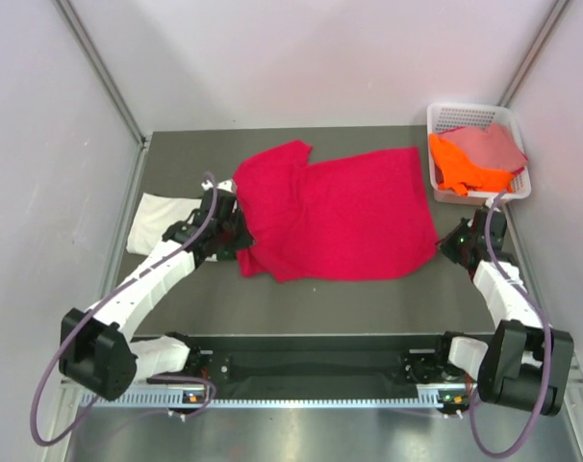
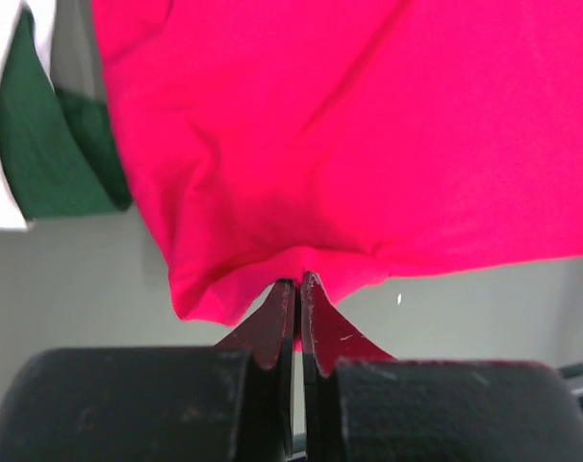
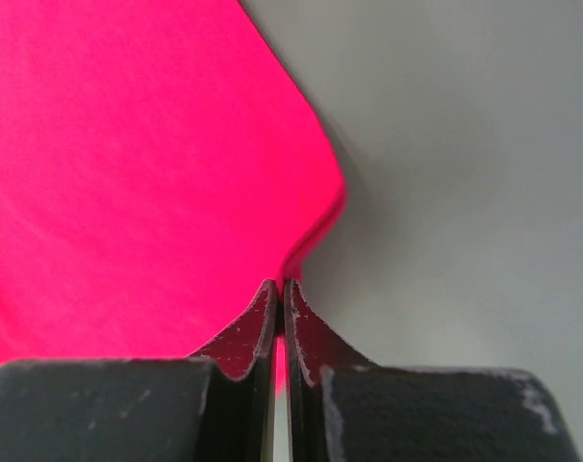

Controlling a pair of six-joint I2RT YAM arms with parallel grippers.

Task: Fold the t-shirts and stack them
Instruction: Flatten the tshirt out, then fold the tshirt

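Note:
A crimson-red t-shirt (image 1: 340,212) lies spread across the middle of the grey table. My left gripper (image 1: 236,231) is shut on its near left edge; in the left wrist view the red cloth (image 2: 349,144) bunches into the closed gripper (image 2: 299,281). My right gripper (image 1: 445,243) is shut on its near right corner; the right wrist view shows the cloth (image 3: 128,173) pinched in the gripper (image 3: 279,283). A cream-white t-shirt (image 1: 162,221) lies folded at the left, partly under my left arm. Orange (image 1: 465,166) and dusty pink (image 1: 489,144) t-shirts sit in the basket.
A white plastic lattice basket (image 1: 452,115) stands at the back right corner. Grey enclosure walls close in the left, right and back. A green patch (image 2: 51,144) shows beside white cloth in the left wrist view.

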